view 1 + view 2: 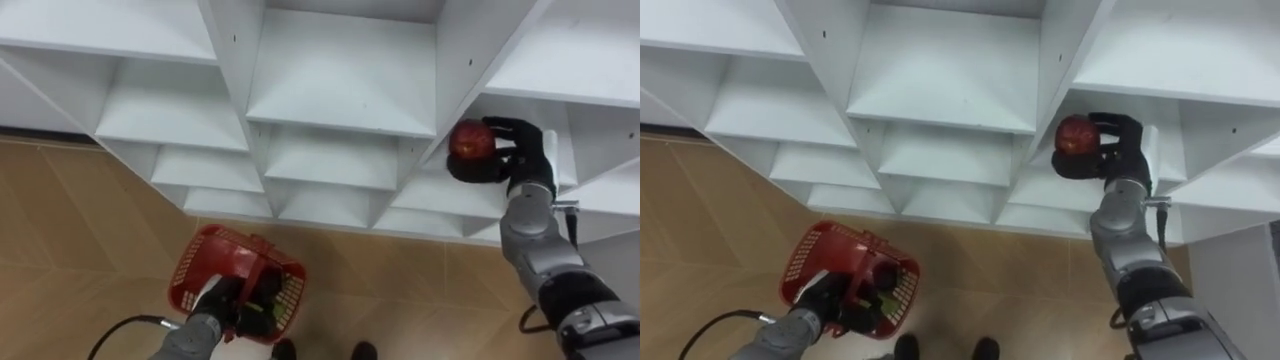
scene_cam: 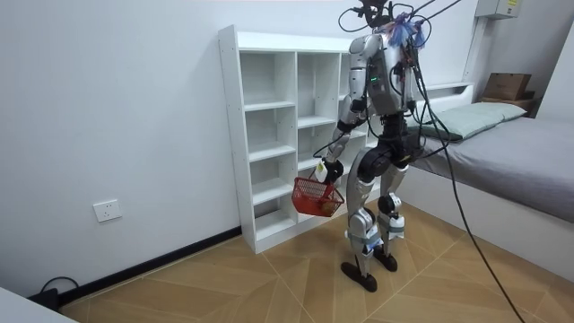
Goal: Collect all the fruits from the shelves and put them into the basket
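Upper right of the left eye view: round red fruit (image 1: 471, 142) gripped by the right hand (image 1: 525, 150), dark fingers curled round it from the frame's right. Seated at the mouth of a compartment in the right column of the white closet (image 1: 340, 80), just beside the slanting upright that bounds that compartment on its left; touching the shelf board or lifted clear of it, impossible to tell. No long axis worth reckoning with, being near enough a ball. Lower left of the frame: red basket (image 1: 190, 265) hanging from the left hand (image 1: 228, 300), fingers closed about its handle, mouth upward over the wooden floor (image 1: 90, 210). Something dark inside near the handle, too unclear to name. Hence the deciding relation: basket well apart from the fruit, down and to the left across the frame, with the closet's front edges lying between. Judged as the carry step, pick made and drop not yet made. Probably best to draw straight back out of the compartment first, clear of the upright and the board above, then swing down-left through the open room in front of the shelves; alternatively, to raise the basket toward the right. Risk: clipping the upright on the way out, or letting go short of the basket rim. In the room view, standing close before the closet, basket low at the side.
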